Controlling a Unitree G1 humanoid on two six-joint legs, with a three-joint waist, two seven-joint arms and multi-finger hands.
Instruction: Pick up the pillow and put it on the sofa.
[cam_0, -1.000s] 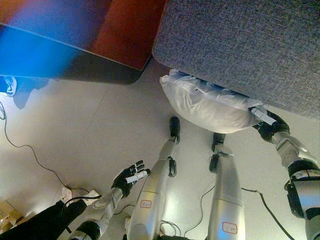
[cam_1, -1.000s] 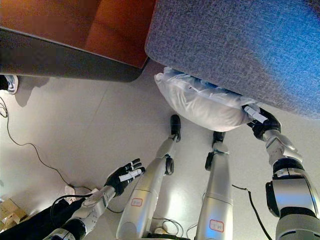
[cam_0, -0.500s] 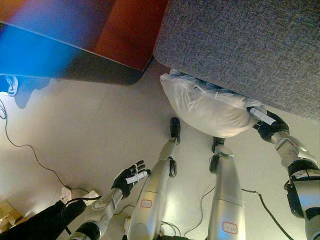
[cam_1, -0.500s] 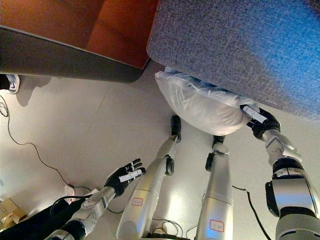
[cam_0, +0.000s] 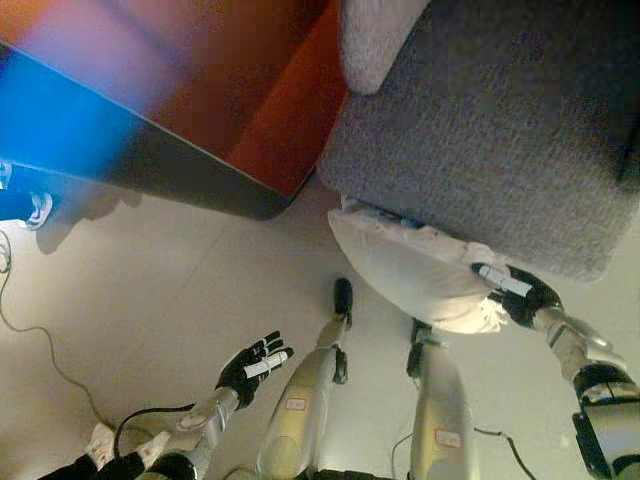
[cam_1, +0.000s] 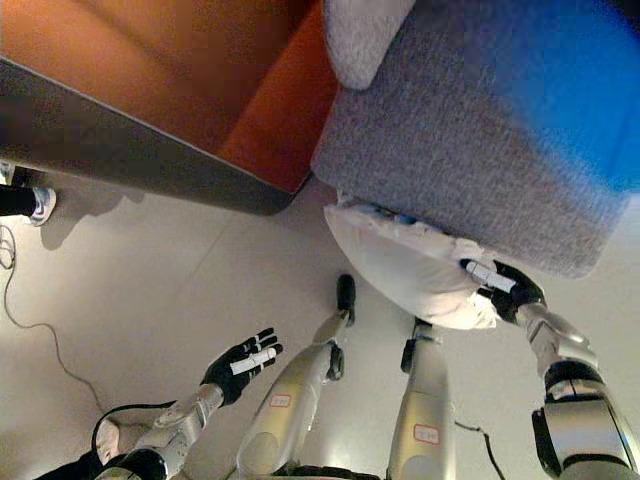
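A white pillow (cam_0: 410, 268) hangs against the front of the grey sofa (cam_0: 480, 130), just under its seat edge and off the floor. My right hand (cam_0: 515, 292) is shut on the pillow's right end and holds it up. My left hand (cam_0: 252, 365) is open and empty, low at the left, well apart from the pillow. The pillow (cam_1: 400, 258), the right hand (cam_1: 500, 285) and the left hand (cam_1: 240, 362) also show in the right eye view.
An orange-and-dark piece of furniture (cam_0: 200, 110) stands left of the sofa. A light armrest stands at the sofa's left end. A person's shoe (cam_0: 35, 208) shows at the far left on the pale floor (cam_0: 150, 290).
The camera has tilted up, so more of the sofa top and its armrest show. My right hand still holds the pillow, which sits higher against the sofa front.
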